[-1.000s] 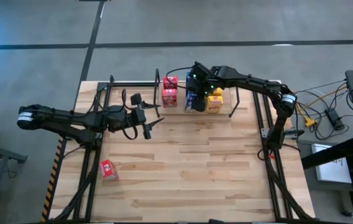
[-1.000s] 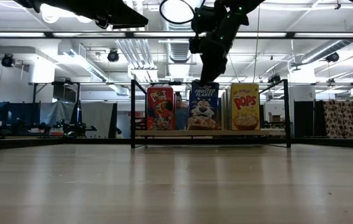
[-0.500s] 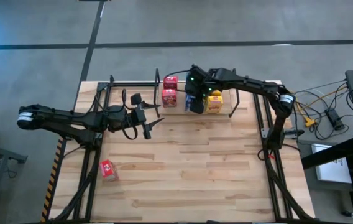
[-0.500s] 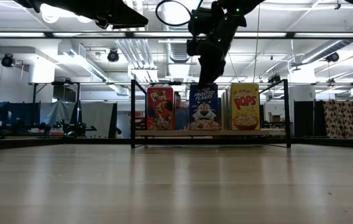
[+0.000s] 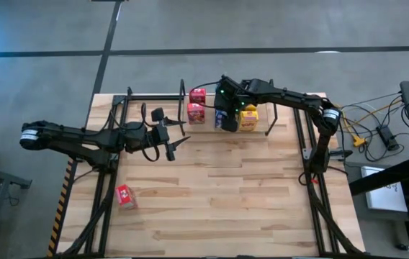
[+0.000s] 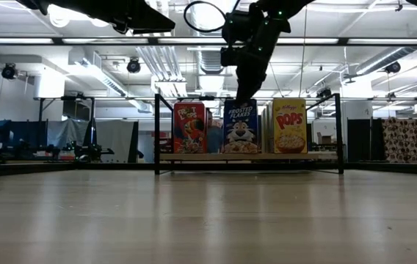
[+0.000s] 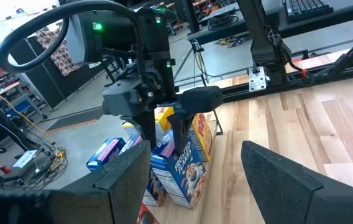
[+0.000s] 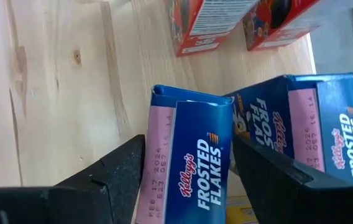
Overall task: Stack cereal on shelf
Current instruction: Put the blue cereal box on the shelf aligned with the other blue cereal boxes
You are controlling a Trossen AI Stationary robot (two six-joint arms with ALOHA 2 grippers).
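Observation:
My right gripper [image 8: 189, 146] is at the shelf [image 6: 194, 156] on the table's far side. It is part open around a blue cereal box [image 8: 189, 162] that stands upright on the shelf board between a red box [image 6: 189, 127] and a yellow box [image 6: 289, 126]. More blue boxes [image 8: 313, 124] stand behind it. Two red boxes [image 5: 196, 104] and the yellow boxes [image 5: 248, 116] show from above. One red box [image 5: 124, 196] lies on the table near the left edge. My left gripper [image 5: 174, 147] waits open over the table, left of the shelf's middle. My right gripper has the blue box's upper end [image 8: 192, 186] between its two opened fingers [image 8: 117, 180], one beside each broad face. The fingers come from above, pointing down [image 6: 244, 94]. The box stands upright with its bottom on the shelf board [image 6: 241, 152].
The shelf's black posts [image 6: 156, 132] and rails [image 5: 154, 97] frame the far strip of the table. The arms' black frame bars [image 5: 104, 187] run along both table sides. Bare wood [image 5: 219, 194] lies between the shelf and the near edge.
My right gripper has shifted slightly toward the table's left with the blue box. The box now stands straighter on the shelf board beside the red box. My left arm has kept still.

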